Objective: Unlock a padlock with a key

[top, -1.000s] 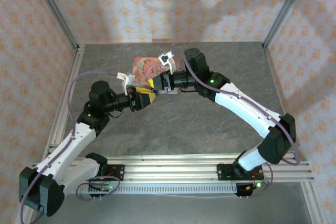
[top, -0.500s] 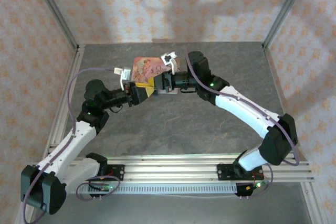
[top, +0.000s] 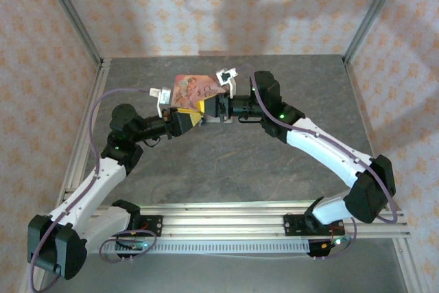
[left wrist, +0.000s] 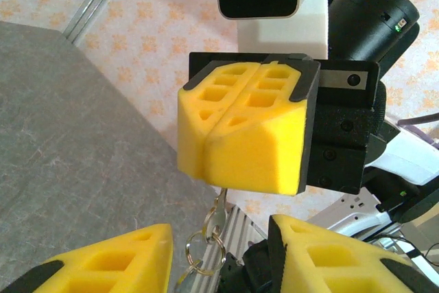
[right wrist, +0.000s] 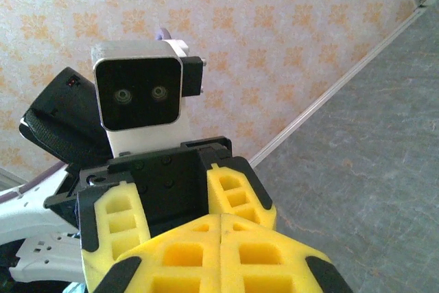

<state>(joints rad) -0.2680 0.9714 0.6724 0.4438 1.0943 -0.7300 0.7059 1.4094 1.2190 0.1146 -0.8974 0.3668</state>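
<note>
Right gripper [left wrist: 212, 143] pads pressed flat together, pinching the key [left wrist: 219, 205]; just its thin silvery lower end pokes out under the seam, blade hidden in the foam, split rings [left wrist: 203, 243] dangling from it; left gripper [left wrist: 218, 241] jaws partly apart, gripping nothing; rings sit between its fingertips in the wrist view, contact unclear; both arms reach inward, wrists about level, grippers nose to nose above the table [top: 226, 162], covering the near edge of the pink tin [top: 194, 88]; key too small to resolve from above.

One left pincer [top: 191, 120], one right pincer [top: 204, 107], one pink tin [top: 191, 90]
</note>
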